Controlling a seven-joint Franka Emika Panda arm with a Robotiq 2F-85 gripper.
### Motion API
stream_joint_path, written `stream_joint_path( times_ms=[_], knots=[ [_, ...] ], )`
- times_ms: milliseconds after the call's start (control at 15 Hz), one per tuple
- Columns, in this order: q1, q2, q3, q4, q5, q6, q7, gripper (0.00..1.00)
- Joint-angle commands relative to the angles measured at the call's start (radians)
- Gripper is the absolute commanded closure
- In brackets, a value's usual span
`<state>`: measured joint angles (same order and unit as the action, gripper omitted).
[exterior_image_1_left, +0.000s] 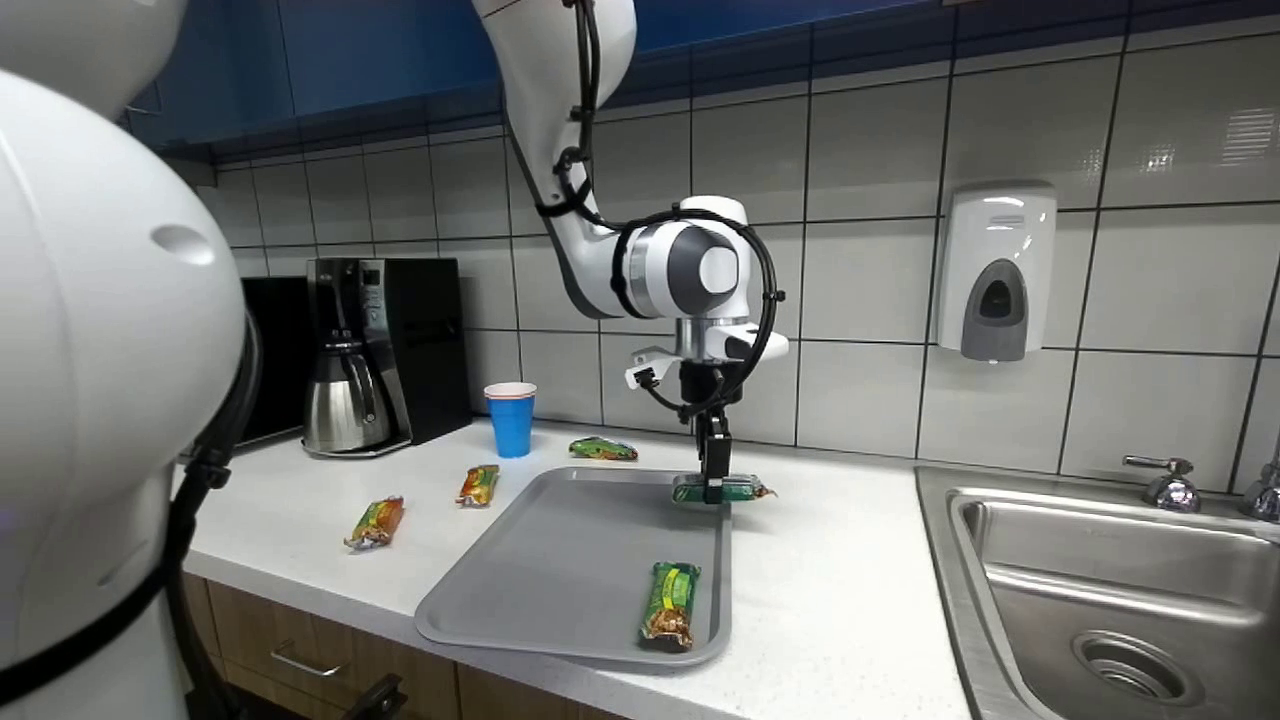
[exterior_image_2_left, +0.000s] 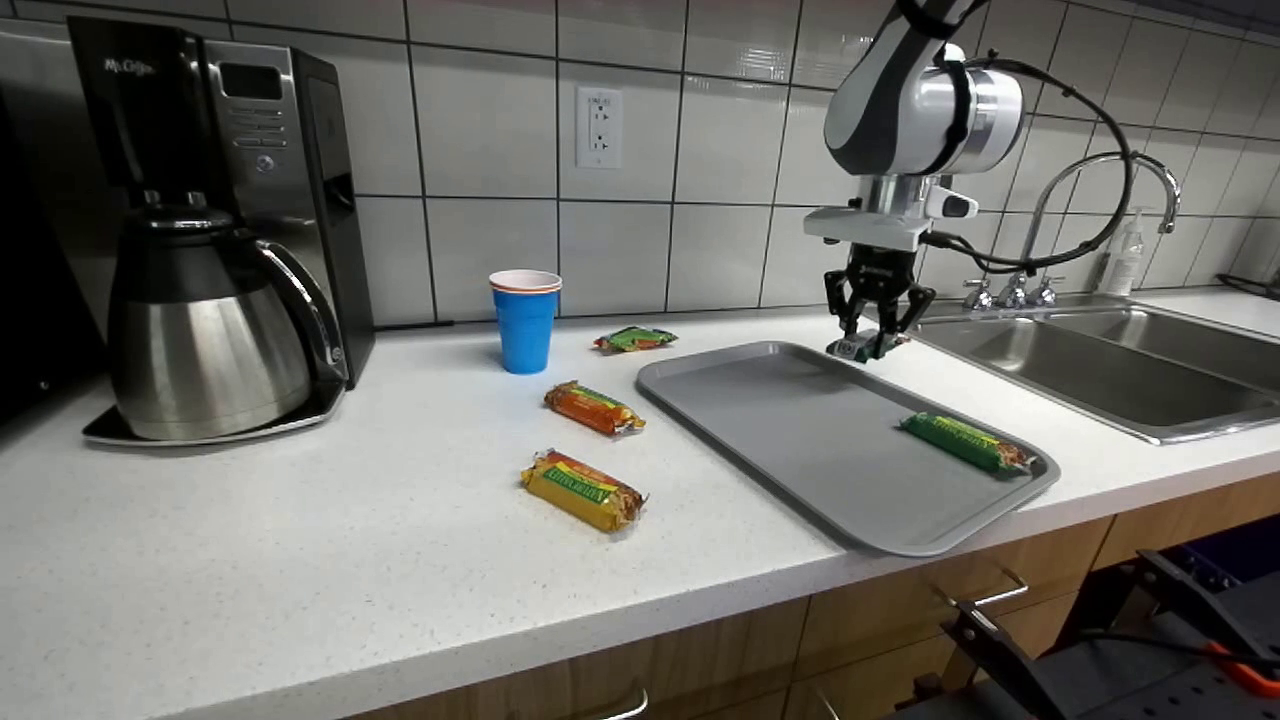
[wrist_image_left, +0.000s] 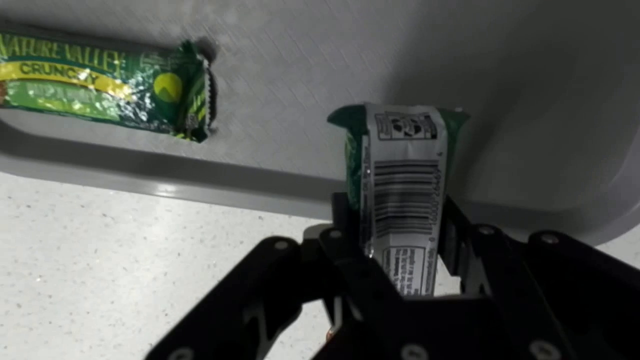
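- My hand (wrist_image_left: 397, 225) is closed on a green-wrapped bar (wrist_image_left: 404, 150), fingers against its two long sides.
- Bar sits directly between my fingertips, long axis left to right. Left part over the far right of the gray tray (exterior_image_1_left: 560, 560), right end out past the rim. Looks raised clear; shadow on the tray beside it.
- Back label faces up: barcode, small print mostly too fine to read.
- Second green bar (wrist_image_left: 95, 85) in the tray's near right corner, near of my hand; long axis near to far, roughly crosswise to mine. Reads "NATURE VALLEY", "CRUNCHY"; flavor line unclear.
- Left of the tray, on the white table (exterior_image_1_left: 820, 600): gold bar (exterior_image_2_left: 580, 490) nearest, orange bar (exterior_image_2_left: 595, 408) beyond, green-and-red bar (exterior_image_2_left: 635, 340) farthest. Lettering blurred on all three.
- Far left: blue cup (exterior_image_2_left: 525, 320), then coffee maker (exterior_image_2_left: 265, 200) marked "Mr. Coffee", steel carafe (exterior_image_2_left: 205, 350) in it.
- Right: steel sink (exterior_image_1_left: 957, 570); soap dispenser (exterior_image_1_left: 1000, 275) above and far, no writing legible.
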<state>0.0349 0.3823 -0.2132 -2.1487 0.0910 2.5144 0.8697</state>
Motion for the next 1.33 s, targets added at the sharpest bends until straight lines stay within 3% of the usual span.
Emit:
stream_joint_path(
  times_ms=[0,467,1200,1267],
  knots=[
    [0.014,-0.081,0.019,-0.103,-0.033,0.031,-0.003,0.83],
    [0.034,-0.096,0.059,-0.181,-0.036,0.081,-0.005,0.83],
    [0.043,-0.051,0.062,-0.189,-0.034,0.112,-0.003,0.81],
    [0.042,-0.052,0.062,-0.188,-0.035,0.11,-0.006,0.33]
  ],
)
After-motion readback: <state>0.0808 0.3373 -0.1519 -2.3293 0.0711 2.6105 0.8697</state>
